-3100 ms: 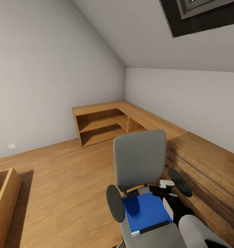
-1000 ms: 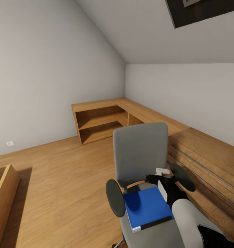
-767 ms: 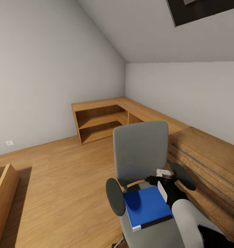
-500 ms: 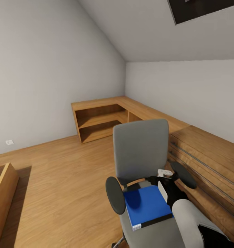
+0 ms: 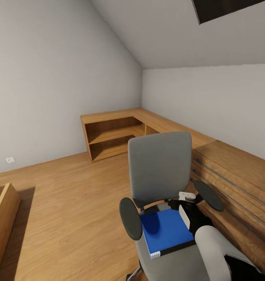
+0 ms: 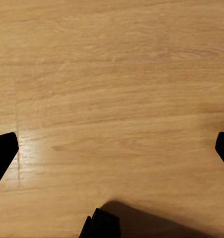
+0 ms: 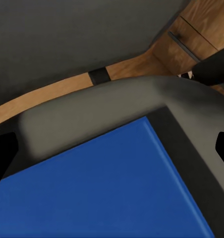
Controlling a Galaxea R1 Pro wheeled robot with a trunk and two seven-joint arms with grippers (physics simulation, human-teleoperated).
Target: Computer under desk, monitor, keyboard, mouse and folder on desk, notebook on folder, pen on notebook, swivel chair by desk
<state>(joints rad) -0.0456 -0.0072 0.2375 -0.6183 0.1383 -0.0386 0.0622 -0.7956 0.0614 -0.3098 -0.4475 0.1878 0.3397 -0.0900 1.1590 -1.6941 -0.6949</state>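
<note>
My right gripper (image 5: 186, 212), on a black wrist with white fittings, hangs over the right rear corner of the seat; in its wrist view the two black fingertips (image 7: 3, 156) sit wide apart at the frame edges, so I read it as spread and pinching nothing. Directly below lies the flat bright blue folder with white spine and black edge (image 5: 164, 231), resting flat on the grey seat of the grey upholstered swivel chair with dark oval armrests (image 5: 160, 171). The chair's right armrest is just beside my wrist, and the upright backrest stands beyond it. Just right of the chair runs a low oak chest with long bar handles (image 5: 236, 181). My left gripper (image 6: 112, 148) is likewise spread, over bare wooden floor (image 5: 70, 203). Left of the chair the floor lies open up to the oak corner shelving (image 5: 111, 136).
</note>
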